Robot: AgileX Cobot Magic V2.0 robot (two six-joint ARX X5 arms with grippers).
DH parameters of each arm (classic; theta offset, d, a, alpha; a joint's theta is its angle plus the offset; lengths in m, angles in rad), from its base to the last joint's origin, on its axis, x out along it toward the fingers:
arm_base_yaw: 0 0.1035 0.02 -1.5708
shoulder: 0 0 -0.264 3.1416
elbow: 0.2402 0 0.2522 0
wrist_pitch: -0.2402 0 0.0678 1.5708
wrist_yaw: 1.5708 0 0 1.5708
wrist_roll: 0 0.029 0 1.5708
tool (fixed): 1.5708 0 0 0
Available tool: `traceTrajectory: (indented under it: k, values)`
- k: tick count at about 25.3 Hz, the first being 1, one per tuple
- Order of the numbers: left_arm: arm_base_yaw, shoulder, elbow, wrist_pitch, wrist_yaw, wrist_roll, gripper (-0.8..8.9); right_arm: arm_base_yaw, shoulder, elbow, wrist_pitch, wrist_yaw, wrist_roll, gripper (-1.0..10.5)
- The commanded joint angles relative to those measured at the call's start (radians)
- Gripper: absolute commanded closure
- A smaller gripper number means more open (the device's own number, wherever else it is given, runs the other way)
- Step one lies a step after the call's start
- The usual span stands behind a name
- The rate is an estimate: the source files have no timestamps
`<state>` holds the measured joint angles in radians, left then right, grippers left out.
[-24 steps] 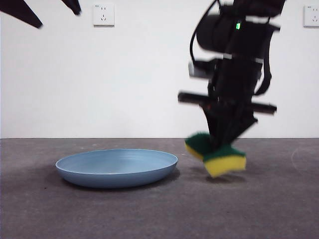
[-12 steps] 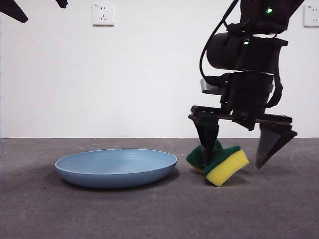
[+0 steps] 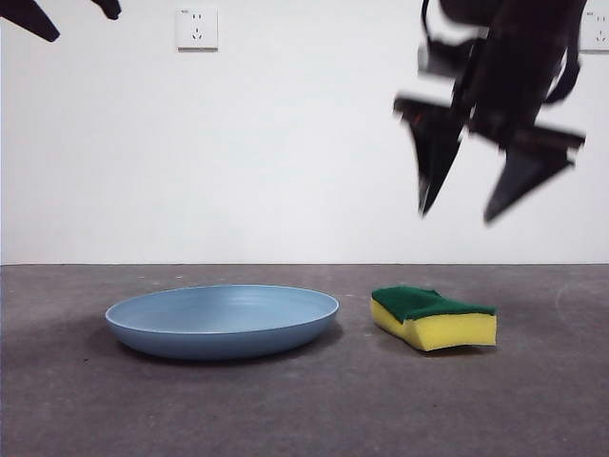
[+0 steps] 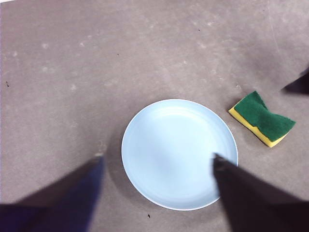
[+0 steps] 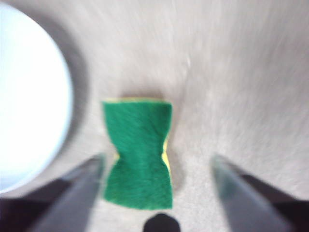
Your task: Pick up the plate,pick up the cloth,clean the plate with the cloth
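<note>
Released, sponge (image 3: 435,318) lies flat beneath raised right claw (image 3: 457,211).

We see the plate (image 3: 223,320), a wide, shallow, round light-blue dish with a smooth raised rim, sitting flat and upright on the table with nothing in it. The left gripper (image 4: 157,164) hangs high over it, jaws spread wide, so the plate lies between and below its two jaws. Just beside the plate, close but not touching, lies the sponge (image 3: 434,318), a small wavy-sided block of thick yellow foam lying flat with its dark green scouring face up. It lies below the right gripper (image 3: 459,208), whose spread jaws are well above it, one to each side (image 5: 138,153).
</note>
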<state>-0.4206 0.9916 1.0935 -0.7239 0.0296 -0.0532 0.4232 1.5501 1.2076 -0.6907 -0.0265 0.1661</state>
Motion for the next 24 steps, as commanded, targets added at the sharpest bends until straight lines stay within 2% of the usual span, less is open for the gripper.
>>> traceTrajectory:
  k: [1, 6, 10, 14, 16, 19, 24]
  values:
    - [-0.003, 0.0, -0.004, 0.006, -0.002, 0.003, 8.24, -0.002, -0.097, -0.006, 0.0, -0.002, -0.024, 9.6]
    - [-0.003, -0.013, -0.004, 0.078, -0.002, 0.0, 8.22, -0.002, -0.325, -0.006, 0.003, 0.0, -0.071, 9.6]
    - [-0.006, -0.094, -0.011, 0.09, -0.009, 0.003, 8.22, -0.001, -0.476, -0.01, 0.016, 0.003, -0.107, 9.6]
    - [-0.005, -0.229, -0.067, 0.126, -0.088, 0.032, 8.22, 0.016, -0.603, -0.068, 0.031, 0.008, -0.131, 9.6]
    - [-0.005, -0.31, -0.135, 0.164, -0.109, 0.032, 8.22, 0.031, -0.687, -0.162, 0.116, 0.011, -0.13, 9.6]
    - [-0.005, -0.436, -0.269, 0.243, -0.161, 0.044, 8.22, 0.065, -0.804, -0.322, 0.212, 0.076, -0.13, 9.6]
    - [-0.005, -0.585, -0.428, 0.331, -0.158, 0.046, 8.22, 0.111, -0.9, -0.481, 0.256, 0.194, -0.13, 9.6]
